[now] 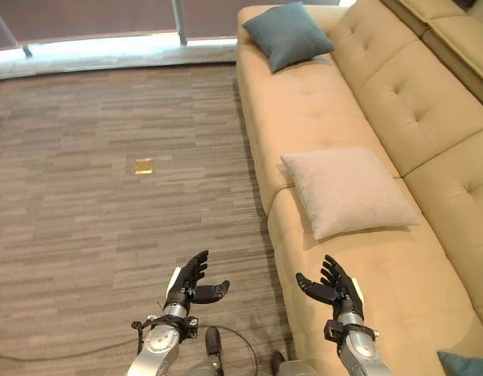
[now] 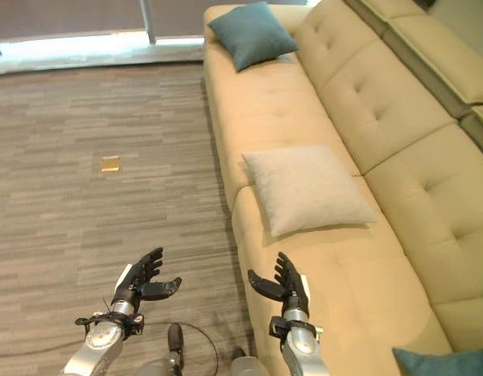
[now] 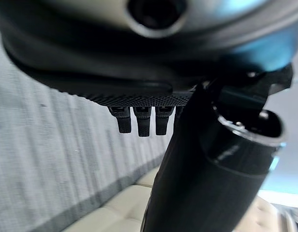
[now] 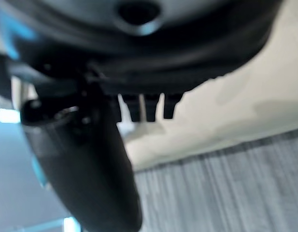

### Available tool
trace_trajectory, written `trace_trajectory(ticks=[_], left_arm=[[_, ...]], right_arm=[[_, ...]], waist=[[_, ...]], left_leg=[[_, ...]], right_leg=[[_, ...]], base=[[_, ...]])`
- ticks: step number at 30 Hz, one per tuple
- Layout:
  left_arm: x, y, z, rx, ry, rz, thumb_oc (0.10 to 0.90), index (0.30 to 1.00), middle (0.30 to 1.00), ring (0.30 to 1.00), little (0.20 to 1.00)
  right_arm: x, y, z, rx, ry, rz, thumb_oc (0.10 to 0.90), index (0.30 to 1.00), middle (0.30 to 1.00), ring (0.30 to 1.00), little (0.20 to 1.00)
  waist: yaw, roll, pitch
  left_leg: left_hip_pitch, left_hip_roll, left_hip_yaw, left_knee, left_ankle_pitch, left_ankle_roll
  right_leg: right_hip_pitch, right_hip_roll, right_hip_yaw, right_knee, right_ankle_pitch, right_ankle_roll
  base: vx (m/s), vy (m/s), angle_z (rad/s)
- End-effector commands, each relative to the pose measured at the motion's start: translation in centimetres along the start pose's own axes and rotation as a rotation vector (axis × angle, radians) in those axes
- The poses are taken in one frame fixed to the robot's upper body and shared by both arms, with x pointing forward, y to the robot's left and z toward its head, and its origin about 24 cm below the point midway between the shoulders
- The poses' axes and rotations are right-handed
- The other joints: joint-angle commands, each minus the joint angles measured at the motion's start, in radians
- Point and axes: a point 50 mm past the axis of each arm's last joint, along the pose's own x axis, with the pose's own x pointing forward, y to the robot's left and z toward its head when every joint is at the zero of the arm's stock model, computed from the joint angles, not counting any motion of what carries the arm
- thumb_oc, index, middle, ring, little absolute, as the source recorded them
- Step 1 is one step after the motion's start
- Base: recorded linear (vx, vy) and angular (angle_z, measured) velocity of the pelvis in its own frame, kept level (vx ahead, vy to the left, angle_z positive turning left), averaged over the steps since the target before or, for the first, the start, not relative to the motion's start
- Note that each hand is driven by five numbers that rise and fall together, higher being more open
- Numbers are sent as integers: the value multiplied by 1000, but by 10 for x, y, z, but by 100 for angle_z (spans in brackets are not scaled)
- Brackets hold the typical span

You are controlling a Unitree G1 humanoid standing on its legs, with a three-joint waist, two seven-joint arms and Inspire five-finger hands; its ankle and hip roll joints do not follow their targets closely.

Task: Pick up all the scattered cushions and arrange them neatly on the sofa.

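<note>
Sofa (image 1: 358, 86), tan and tufted, runs along the right side of the head views, seat toward the robot. Wood-look floor (image 1: 108, 196) takes the left; no cushion lies on the stretch of it in sight.

Beige cushion (image 1: 347, 190) lies flat on the seat near the front edge, a little skewed to the seat line. Blue-grey cushion (image 1: 288, 34) sits at the far end, tilted, well apart from the beige one. Corner of a teal cushion (image 1: 466, 364) at the near right edge, on the sofa.

Left hand (image 1: 190, 283) hovers over the floor, fingers spread, nothing in it. Right hand (image 1: 333, 287) hovers over the seat's front edge just short of the beige cushion, fingers apart, empty.

Small yellowish tile (image 1: 144, 165) on the floor.

Judgement: between picks. The next move is likely a reach to the beige cushion to square it up.
</note>
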Motion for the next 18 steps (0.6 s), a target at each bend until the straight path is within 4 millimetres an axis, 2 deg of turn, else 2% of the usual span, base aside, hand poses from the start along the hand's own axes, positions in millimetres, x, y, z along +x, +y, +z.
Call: trace_trajectory(ticks=[1, 2, 3, 4, 5, 7, 8, 9, 10, 11, 12, 13, 14, 15, 16, 17, 18], left_arm=[[-1, -9, 33, 19, -186, -63, 800, 900, 900, 900, 900], [-1, -9, 32, 16, -183, -52, 800, 900, 900, 900, 900], [-1, -9, 32, 16, -183, -52, 800, 900, 900, 900, 900], [-3, -11, 27, 8, -168, -54, 800, 900, 900, 900, 900], [-4, -13, 26, 3, -162, -57, 800, 900, 900, 900, 900], [-6, -16, 22, -3, -148, -65, 800, 900, 900, 900, 900], [-6, -16, 22, -3, -147, -65, 800, 900, 900, 900, 900], [-9, -21, 16, -7, -131, -76, 800, 900, 900, 900, 900], [-9, -22, 16, -12, -130, -74, 800, 900, 900, 900, 900], [-9, -21, 19, -21, -140, -75, 800, 900, 900, 900, 900], [-9, -20, 22, -24, -152, -77, 800, 900, 900, 900, 900], [-9, -20, 22, -24, -152, -77, 800, 900, 900, 900, 900], [-8, -17, 24, -11, -156, -71, 800, 900, 900, 900, 900], [-8, -17, 24, -10, -152, -71, 800, 900, 900, 900, 900], [-8, -17, 24, -10, -152, -71, 800, 900, 900, 900, 900], [-7, -17, 22, -5, -138, -73, 800, 900, 900, 900, 900], [-8, -17, 20, -2, -134, -75, 800, 900, 900, 900, 900]], right_arm=[[14, 3, 49, 56, -233, 14, 800, 900, 900, 900, 900], [15, 6, 50, 47, -238, 23, 800, 900, 900, 900, 900], [15, 6, 50, 47, -238, 23, 800, 900, 900, 900, 900], [16, 7, 49, 37, -233, 30, 800, 900, 900, 900, 900], [16, 7, 49, 37, -234, 31, 800, 900, 900, 900, 900], [12, 5, 47, 47, -231, 28, 800, 900, 900, 900, 900], [11, 5, 47, 46, -231, 28, 800, 900, 900, 900, 900], [9, 3, 44, 42, -222, 31, 800, 900, 900, 900, 900], [9, 2, 44, 33, -223, 32, 800, 900, 900, 900, 900], [9, 2, 49, 17, -243, 46, 800, 900, 900, 900, 900], [9, 1, 50, 5, -249, 48, 800, 900, 900, 900, 900], [9, 1, 51, 5, -249, 47, 800, 900, 900, 900, 900], [10, 2, 54, -2, -264, 47, 800, 900, 900, 900, 900], [10, 3, 55, 2, -264, 54, 800, 900, 900, 900, 900], [10, 3, 55, 2, -264, 54, 800, 900, 900, 900, 900], [9, 2, 51, 5, -246, 56, 800, 900, 900, 900, 900], [9, 3, 50, 1, -242, 60, 800, 900, 900, 900, 900]], waist=[[-6, -32, -26], [-2, -39, -20], [-4, -38, -19], [-3, -37, -25], [-11, -34, -28], [-24, -38, -41], [-24, -37, -39], [-30, -29, -61], [-33, -25, -66], [-28, -41, -59], [-20, -52, -51], [-18, -49, -50], [-1, -65, -38], [2, -67, -37], [5, -66, -36], [5, -78, -42], [11, -80, -42]], left_leg=[[224, -63, 38, 27, -274, -41], [244, -80, 30, 28, -286, -44], [245, -79, 28, 28, -286, -44], [275, -89, 23, 26, -293, -47], [288, -90, 14, 33, -294, -48], [315, -102, -6, 58, -303, -51], [318, -101, -5, 59, -305, -52], [327, -101, -14, 111, -291, -77], [316, -98, -1, 178, -266, -109], [225, -51, 67, 386, -185, -184], [175, -20, 109, 478, -168, -187], [169, -15, 110, 490, -175, -188], [119, 33, 191, 576, -169, -171], [108, 63, 231, 575, -179, -159], [109, 64, 234, 577, -181, -159], [102, 123, 302, 489, -225, -124], [107, 128, 309, 438, -243, -114]], right_leg=[[-163, -37, -41, 97, 112, 93], [-187, -28, -112, 74, 121, 91], [-185, -27, -115, 73, 121, 90], [-221, -24, -190, 63, 128, 84], [-237, -20, -193, 71, 130, 86], [-202, 2, -153, 37, 132, 71], [-197, 4, -153, 35, 132, 71], [-162, 29, -118, 16, 131, 44], [-134, 37, -109, -2, 130, 35], [-75, 30, -101, -31, 117, 15], [-53, 24, -102, -38, 108, 2], [-55, 29, -101, -37, 109, 1], [-20, 24, -100, -37, 82, -23], [-10, 24, -102, -34, 73, -27], [-9, 25, -100, -33, 73, -27], [14, 7, -111, -37, 51, -23], [21, 3, -107, -34, 44, -19]], base=[[241, 56, 62], [186, 40, 43], [301, 31, 50], [275, 3, 36], [383, -13, 20], [263, -34, 18], [355, -69, 48], [356, -93, 52], [480, -184, 29], [269, -176, 36], [157, -136, 58], [149, -162, 42], [162, -138, 19], [167, -138, -11], [215, -40, -7], [239, 7, 1], [311, 26, 12]])
